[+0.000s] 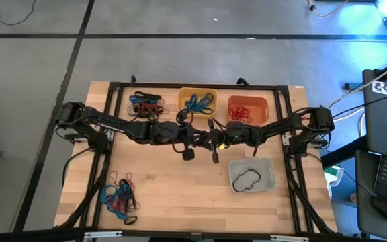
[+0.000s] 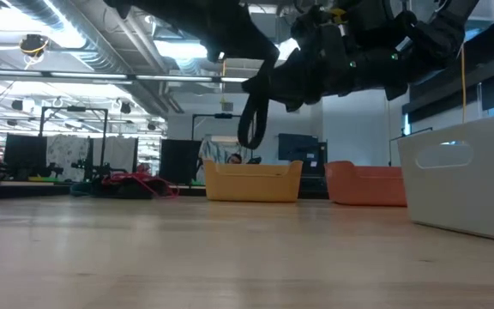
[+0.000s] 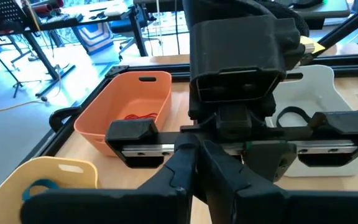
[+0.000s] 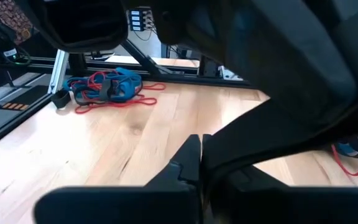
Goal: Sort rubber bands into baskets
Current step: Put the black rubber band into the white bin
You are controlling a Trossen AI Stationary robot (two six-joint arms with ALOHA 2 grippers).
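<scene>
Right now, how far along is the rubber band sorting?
Partly done. Blue bands sit in the yellow basket, red ones in the orange basket and a black one in the grey basket. In hand: the left gripper and right gripper meet mid-table, a black band hanging between them. Left: a mixed pile beside the yellow basket and another pile at the table's near left corner.

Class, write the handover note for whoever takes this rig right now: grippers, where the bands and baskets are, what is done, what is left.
Left gripper and right gripper: both shut, meeting mid-table; a black band hangs between them.
Yellow basket has blue bands, orange basket red ones, grey basket one black.
Left: mixed piles at the far left and near left.
</scene>
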